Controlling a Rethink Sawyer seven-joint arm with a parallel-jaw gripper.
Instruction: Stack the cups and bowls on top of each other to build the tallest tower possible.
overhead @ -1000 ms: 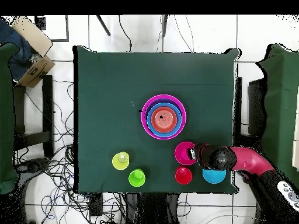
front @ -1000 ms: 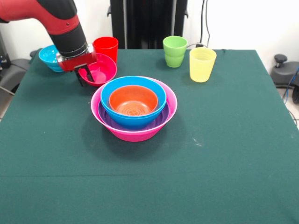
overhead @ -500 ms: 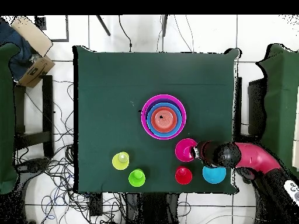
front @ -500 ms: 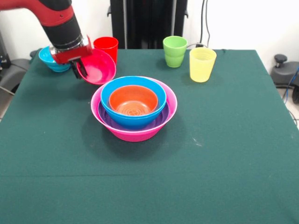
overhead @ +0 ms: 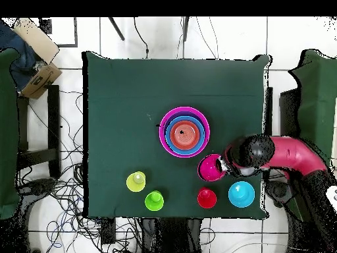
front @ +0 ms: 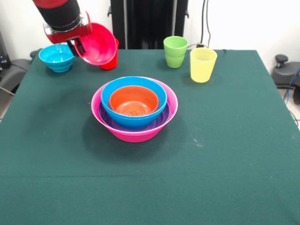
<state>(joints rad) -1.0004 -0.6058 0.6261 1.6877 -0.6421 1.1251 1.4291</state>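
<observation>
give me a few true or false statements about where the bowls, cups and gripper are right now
1. The gripper holds the magenta-red bowl tilted, off the table. True.
2. The orange bowl sits innermost in the tower. True.
3. The cyan bowl is nested in the tower. False: it stands alone on the table near the gripper.
4. The yellow cup is stacked inside the green cup. False: they stand side by side, separate.
5. The pink bowl is the tower's outermost base. True.
</observation>
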